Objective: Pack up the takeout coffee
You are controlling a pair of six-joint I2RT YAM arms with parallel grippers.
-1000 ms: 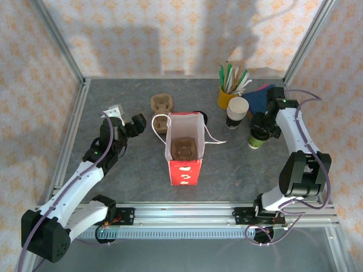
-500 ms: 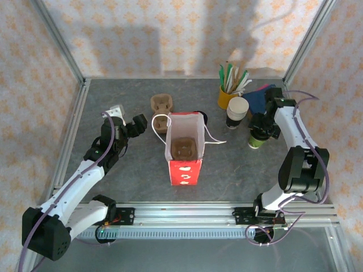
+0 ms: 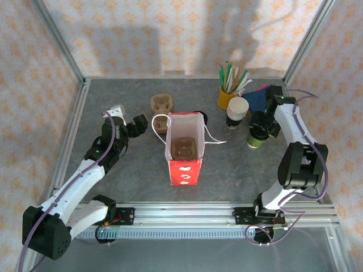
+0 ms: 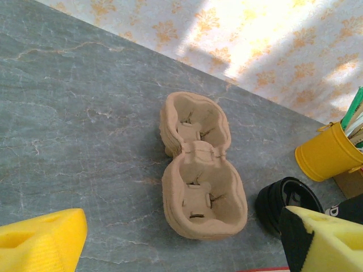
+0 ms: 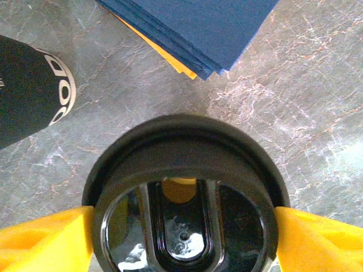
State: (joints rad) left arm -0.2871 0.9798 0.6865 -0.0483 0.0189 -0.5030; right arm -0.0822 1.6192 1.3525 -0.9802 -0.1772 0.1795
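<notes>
Needing even squeeze under lid rim: right gripper [image 5: 182, 229] astride lidded cup [image 5: 184, 170], grip impossible to tell; left gripper [image 4: 181, 215] spread.

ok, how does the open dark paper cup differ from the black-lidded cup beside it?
The open dark paper cup shows its cream-white inside; the black-lidded cup is capped. The open cup's wall is dark, the lidded cup's green near the base. The open cup stands free; the lidded one sits between the right gripper's fingers. Both stand upright on the grey table.
</notes>
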